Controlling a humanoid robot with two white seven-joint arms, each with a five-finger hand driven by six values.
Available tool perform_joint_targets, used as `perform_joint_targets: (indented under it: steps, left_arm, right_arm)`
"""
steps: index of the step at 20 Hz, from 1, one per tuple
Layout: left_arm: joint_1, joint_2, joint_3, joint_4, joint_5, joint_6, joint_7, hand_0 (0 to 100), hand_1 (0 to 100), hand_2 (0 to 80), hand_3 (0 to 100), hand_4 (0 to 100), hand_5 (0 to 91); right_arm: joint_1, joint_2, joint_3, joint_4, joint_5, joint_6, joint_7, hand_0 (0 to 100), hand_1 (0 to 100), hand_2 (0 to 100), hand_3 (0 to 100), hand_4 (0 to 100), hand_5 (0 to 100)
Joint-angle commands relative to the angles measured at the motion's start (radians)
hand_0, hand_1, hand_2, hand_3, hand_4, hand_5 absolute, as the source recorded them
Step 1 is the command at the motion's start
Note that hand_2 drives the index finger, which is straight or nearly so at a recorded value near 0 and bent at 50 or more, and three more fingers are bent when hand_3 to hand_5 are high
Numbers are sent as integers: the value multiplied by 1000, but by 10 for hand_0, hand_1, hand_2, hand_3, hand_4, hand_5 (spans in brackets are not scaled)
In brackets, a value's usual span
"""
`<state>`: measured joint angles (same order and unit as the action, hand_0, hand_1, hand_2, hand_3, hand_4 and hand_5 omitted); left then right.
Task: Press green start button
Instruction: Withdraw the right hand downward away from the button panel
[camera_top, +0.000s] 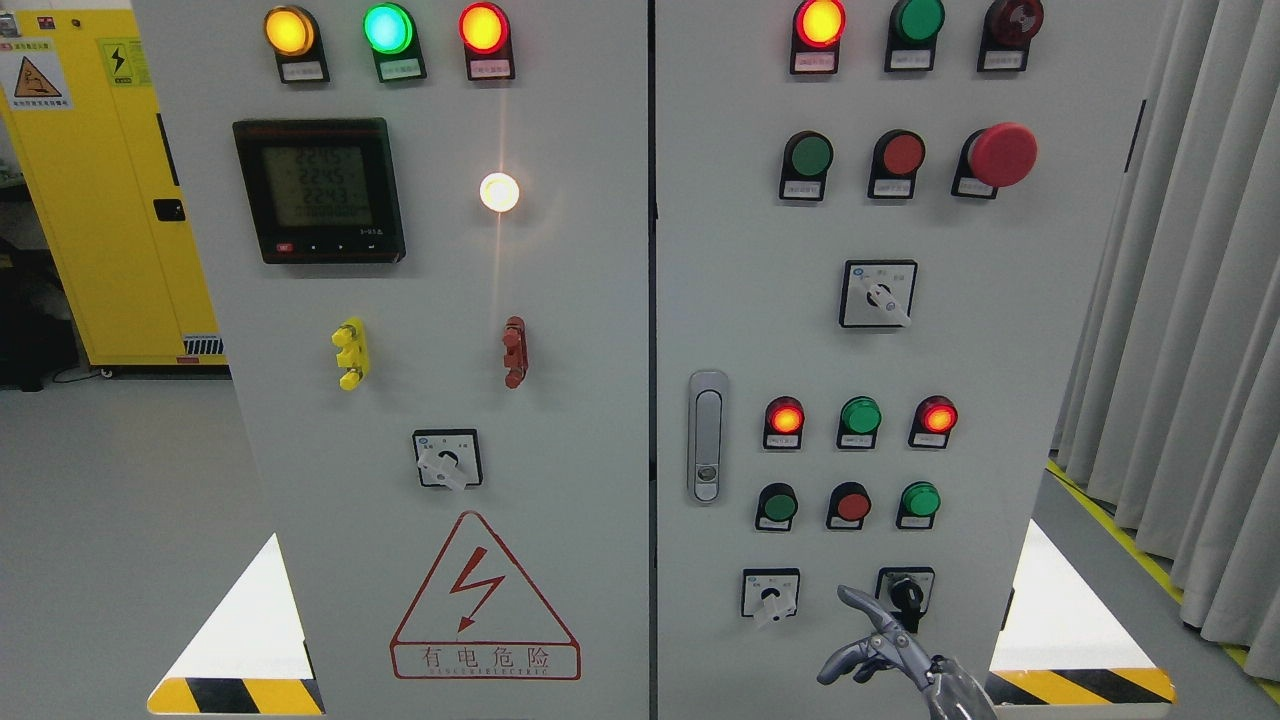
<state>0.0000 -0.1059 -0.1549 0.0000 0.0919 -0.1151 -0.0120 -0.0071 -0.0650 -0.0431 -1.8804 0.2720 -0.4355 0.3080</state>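
The right hand (880, 650) rises from the bottom edge of the head view, right of the middle, in front of the right door of a grey control cabinet (1040, 330). Its index finger (868, 608) is stretched up and to the left while the other fingers are curled under, holding nothing: a pointing pose. The left hand is not visible. The fingertip sits low on the panel, between a white selector switch (770, 596) on its left and a black selector switch (906, 594) on its right. The most likely target is the green button (777, 506) at the left end of the row of 3 just above, though another green button (919, 499) sits at the right end of that row and the labels are too small to read. A red button (851, 504) lies between them, so a finger that drifts sideways could press the wrong one. Rising carelessly, it might also knock a selector.
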Motion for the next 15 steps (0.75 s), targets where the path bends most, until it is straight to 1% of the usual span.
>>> perform_joint_targets:
  steps: [1,15]
  left_arm:
    - [-32,0,0,-26,0,0,0,120,556,0,0,0,0]
    - [-32,0,0,-26,0,0,0,120,556,0,0,0,0]
  right_arm:
    - [1,-1,3,-13,-50,0,16,592,589,0,15,49,0]
    - [-5,-1,3,-5,-53,1,17,528,586,0,12,65,0]
